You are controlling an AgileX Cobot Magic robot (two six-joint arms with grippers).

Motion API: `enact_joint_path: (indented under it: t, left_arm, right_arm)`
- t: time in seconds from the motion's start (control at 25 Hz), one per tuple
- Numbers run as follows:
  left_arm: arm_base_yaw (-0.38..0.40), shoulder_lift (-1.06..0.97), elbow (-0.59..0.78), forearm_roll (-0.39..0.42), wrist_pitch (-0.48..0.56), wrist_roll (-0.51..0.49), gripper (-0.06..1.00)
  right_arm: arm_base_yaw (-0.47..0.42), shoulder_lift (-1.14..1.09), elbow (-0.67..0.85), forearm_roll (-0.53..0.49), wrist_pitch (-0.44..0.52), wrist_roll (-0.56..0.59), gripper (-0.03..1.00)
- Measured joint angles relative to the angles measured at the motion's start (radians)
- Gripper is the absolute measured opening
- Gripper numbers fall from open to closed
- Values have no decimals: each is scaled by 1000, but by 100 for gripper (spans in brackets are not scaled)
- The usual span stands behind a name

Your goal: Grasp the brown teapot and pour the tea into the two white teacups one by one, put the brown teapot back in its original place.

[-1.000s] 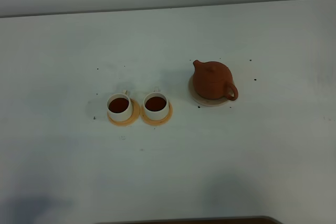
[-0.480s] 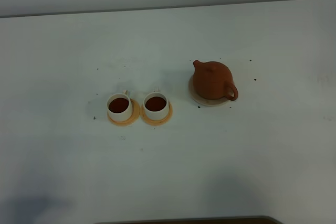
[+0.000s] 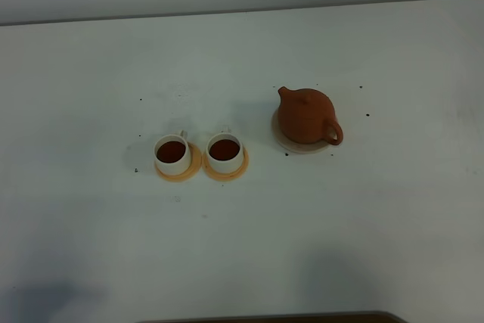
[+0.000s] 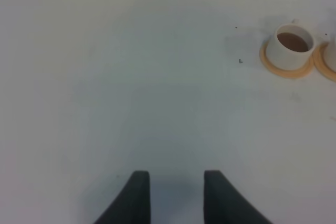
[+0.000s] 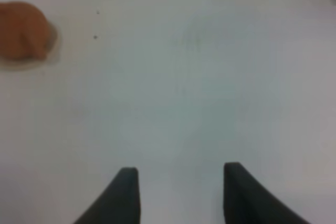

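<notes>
The brown teapot [image 3: 306, 115] stands upright on its pale round coaster [image 3: 291, 144], right of centre in the high view; it is a blur [image 5: 23, 30] in the right wrist view. Two white teacups [image 3: 172, 150] [image 3: 224, 148] sit side by side on orange coasters [image 3: 178, 169], both holding dark tea [image 3: 224, 150]. One whole cup [image 4: 289, 45] and part of the other show in the left wrist view. Neither arm appears in the high view. My left gripper [image 4: 172, 192] is open over bare table, far from the cups. My right gripper [image 5: 178, 190] is open and empty, far from the teapot.
The white table [image 3: 242, 240] carries a few dark specks near the cups and teapot. A dark edge [image 3: 302, 318] runs along the bottom of the high view. The wall line crosses the back.
</notes>
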Motion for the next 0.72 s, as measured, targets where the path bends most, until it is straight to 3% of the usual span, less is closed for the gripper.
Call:
enact_joint_path:
  t: [0.72]
  left_arm:
    - [0,0,0,0,0,0,29]
  right_arm:
    - [-51,-2,3,9,0,0,40]
